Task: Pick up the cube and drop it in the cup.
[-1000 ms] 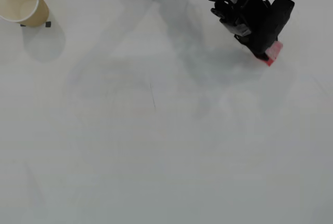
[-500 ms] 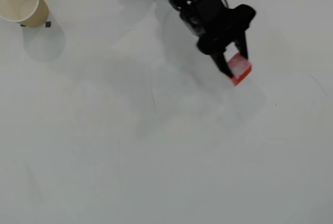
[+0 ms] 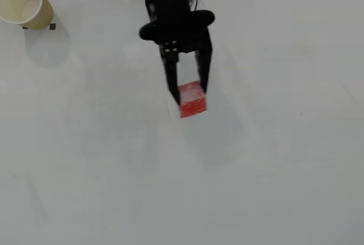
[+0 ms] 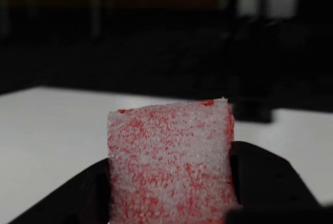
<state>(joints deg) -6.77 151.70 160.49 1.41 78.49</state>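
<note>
Hand (image 3: 188, 95) closed on cube (image 3: 192, 99), black fingers pressing its two opposite sides; overhead view shows cube at fingertips, projecting just past them toward lower edge. Wrist view: cube (image 4: 170, 161) fills centre, red face heavily scuffed white, black finger parts flanking it low on left and right. Arm enters overhead view from top centre. White tabletop (image 3: 256, 171) under all. Cup (image 3: 25, 1) stands upright at top left corner, well apart from hand, pale inside showing
</note>
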